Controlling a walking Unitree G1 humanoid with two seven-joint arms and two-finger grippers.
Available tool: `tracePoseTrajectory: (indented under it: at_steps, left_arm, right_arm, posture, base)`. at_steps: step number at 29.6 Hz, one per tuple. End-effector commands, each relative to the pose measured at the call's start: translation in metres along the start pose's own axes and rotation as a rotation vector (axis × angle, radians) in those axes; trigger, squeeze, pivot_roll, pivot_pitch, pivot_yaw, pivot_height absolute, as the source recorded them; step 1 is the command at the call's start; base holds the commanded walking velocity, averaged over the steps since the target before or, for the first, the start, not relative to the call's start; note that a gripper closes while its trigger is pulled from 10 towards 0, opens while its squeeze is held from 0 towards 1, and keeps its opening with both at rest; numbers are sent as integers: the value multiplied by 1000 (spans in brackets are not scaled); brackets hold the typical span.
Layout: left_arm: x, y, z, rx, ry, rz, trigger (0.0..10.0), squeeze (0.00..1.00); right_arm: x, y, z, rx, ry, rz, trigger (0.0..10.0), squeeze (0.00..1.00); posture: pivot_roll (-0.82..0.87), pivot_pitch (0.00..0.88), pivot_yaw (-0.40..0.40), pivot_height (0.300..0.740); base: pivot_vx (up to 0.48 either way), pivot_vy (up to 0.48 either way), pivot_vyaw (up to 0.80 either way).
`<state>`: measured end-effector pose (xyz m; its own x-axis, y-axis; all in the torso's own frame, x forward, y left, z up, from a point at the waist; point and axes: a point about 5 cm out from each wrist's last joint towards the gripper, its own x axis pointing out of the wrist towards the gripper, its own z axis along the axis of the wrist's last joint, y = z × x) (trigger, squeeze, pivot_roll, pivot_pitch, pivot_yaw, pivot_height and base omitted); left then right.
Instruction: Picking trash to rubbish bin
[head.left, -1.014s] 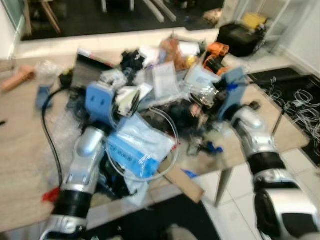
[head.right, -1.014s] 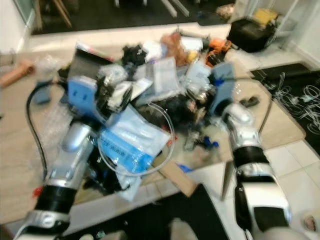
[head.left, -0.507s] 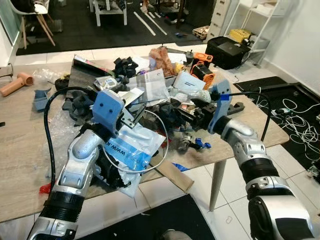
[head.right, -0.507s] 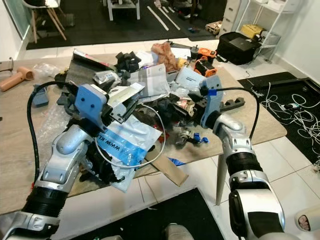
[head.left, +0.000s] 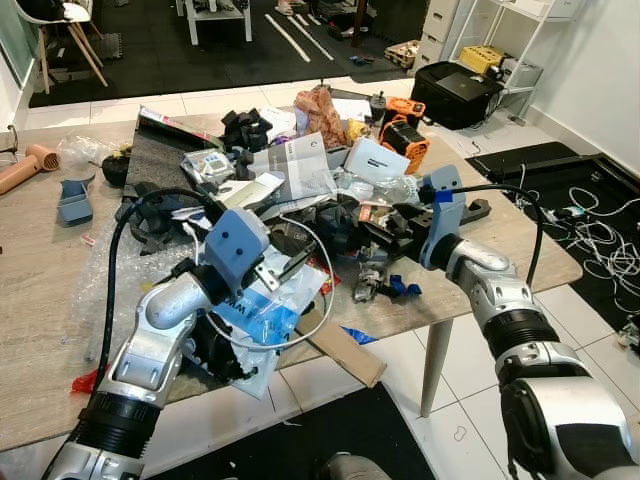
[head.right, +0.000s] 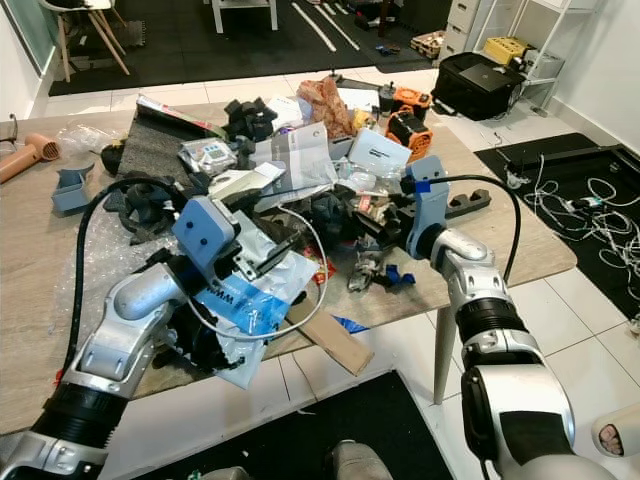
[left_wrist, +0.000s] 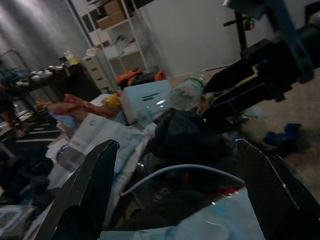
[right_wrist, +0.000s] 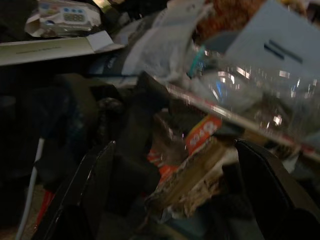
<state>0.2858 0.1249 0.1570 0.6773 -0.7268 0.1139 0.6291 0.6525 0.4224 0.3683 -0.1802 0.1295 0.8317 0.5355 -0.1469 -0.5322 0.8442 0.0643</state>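
Note:
A heap of trash covers the wooden table (head.left: 40, 300): papers, wrappers, black scraps and a clear bottle (right_wrist: 250, 85). My left gripper (head.left: 290, 262) hovers open just above a blue-and-clear plastic bag (head.left: 262, 308) at the near side of the heap, nothing between its fingers (left_wrist: 80, 200). My right gripper (head.left: 382, 228) is open at the heap's right side, its fingers (right_wrist: 270, 185) either side of black scraps and an orange wrapper (right_wrist: 202, 132). I cannot tell whether they touch. The right gripper (left_wrist: 240, 85) also appears in the left wrist view, beyond a black lump.
A cardboard strip (head.left: 345, 350) overhangs the table's near edge. A white tube loop (head.left: 320, 300) circles the bag. An orange tool (head.left: 400, 135) sits at the far right of the heap. On the floor are a black bag (head.left: 455, 95) and white cables (head.left: 600, 210).
The view has steadied after blur and shifted. My left gripper has come lower and a little right over the plastic bag. The right gripper stays at the heap's right side.

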Motion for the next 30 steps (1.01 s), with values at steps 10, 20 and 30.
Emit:
tracePoseTrajectory:
  at_steps: [10, 20, 30]
  left_arm:
    - [-3, -1, 0, 49, 27, -34, 10000, 0]
    - [-5, 1, 0, 59, 28, -25, 10000, 0]
    - [-5, 1, -1, 65, 34, -22, 10000, 0]
  right_arm:
    - [0, 4, -3, 236, -5, 117, 10000, 0]
    - [-1, 3, -2, 234, -13, 117, 0, 0]
    - [-1, 2, -3, 235, -11, 112, 0, 0]
  posture:
    - [-34, 0, -48, 740]
    - [-34, 0, -48, 740]
    - [-34, 0, -48, 740]
  base:
    - [0, 0, 0]
    - [0, 0, 0]
    - [0, 0, 0]
